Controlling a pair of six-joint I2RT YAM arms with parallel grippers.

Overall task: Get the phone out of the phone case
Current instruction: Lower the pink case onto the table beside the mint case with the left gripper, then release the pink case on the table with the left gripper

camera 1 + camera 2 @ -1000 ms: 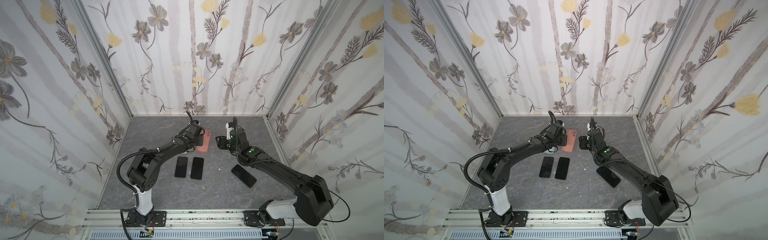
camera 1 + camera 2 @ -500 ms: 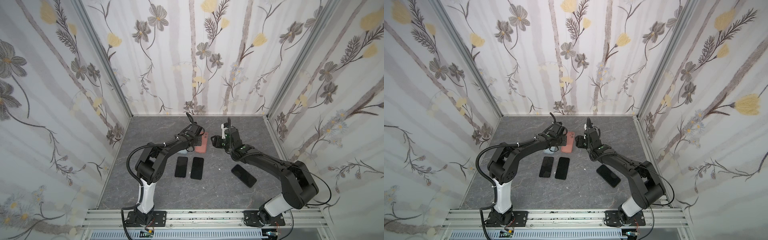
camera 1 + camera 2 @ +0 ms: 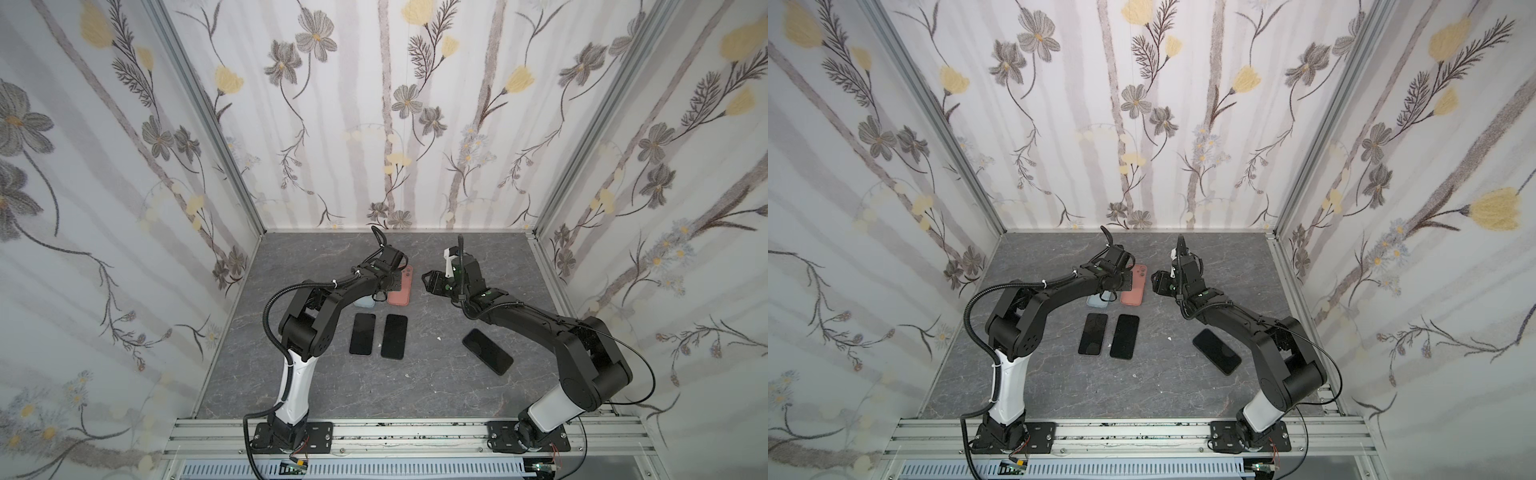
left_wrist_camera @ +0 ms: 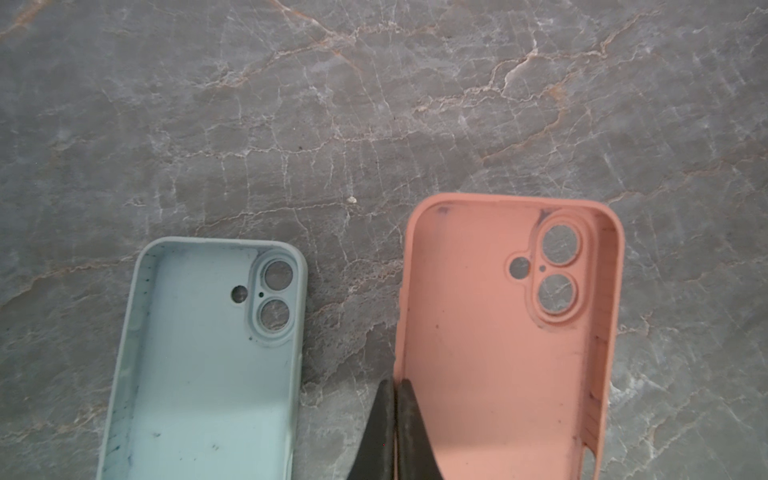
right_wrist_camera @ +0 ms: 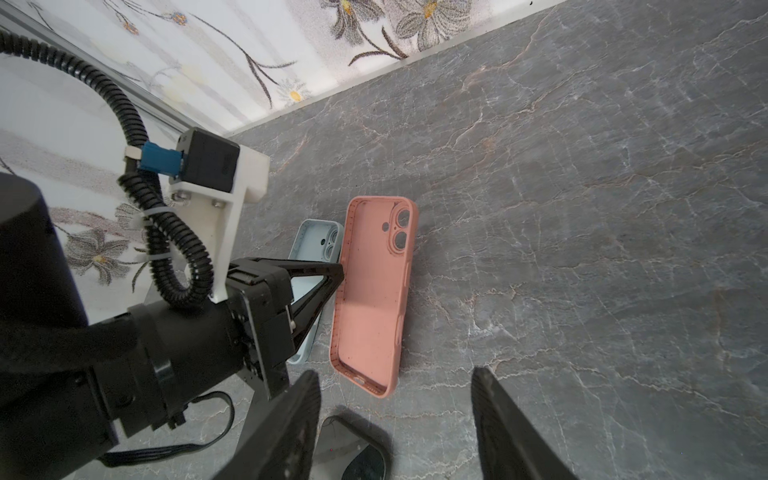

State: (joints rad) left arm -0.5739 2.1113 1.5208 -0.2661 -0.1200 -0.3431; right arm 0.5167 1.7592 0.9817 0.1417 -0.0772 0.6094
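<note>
Currently the pink case [image 4: 498, 353] sits empty beside the blue case [image 4: 208, 353], its side wall pinched in the closed left gripper [image 4: 394, 384]; the right gripper [image 5: 392, 374] hangs wide, empty. Three bare phones [image 3: 394, 336] lie nearby. Case appears soft and light: hold by the rim.

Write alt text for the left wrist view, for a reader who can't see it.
The left gripper, jaws shut, pinches one long side wall of an empty pink case lying open side up on a grey marbled table. An empty pale blue case lies beside it, apart, also open side up; no phone shows in this view.
</note>
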